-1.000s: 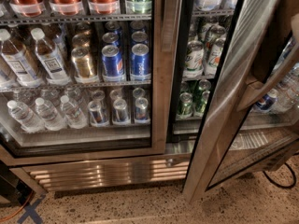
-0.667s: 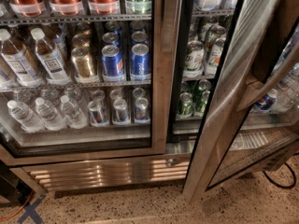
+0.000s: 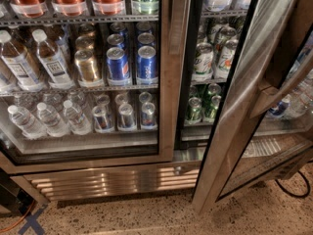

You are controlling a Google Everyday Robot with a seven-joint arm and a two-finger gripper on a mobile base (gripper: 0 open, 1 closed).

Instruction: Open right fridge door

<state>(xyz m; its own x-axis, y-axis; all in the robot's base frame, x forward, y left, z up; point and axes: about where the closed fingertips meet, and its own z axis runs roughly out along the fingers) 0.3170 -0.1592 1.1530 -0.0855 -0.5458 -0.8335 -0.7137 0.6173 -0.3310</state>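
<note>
Steel-framed glass right fridge door (image 3: 244, 97) stands well open, task looks nearly done; gripper out of frame, jaws can't tell.

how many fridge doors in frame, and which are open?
2. The left door is shut and fills the left of the view. The right fridge door is swung open toward the camera on the right. No others show. The gripper is not in view.
</note>
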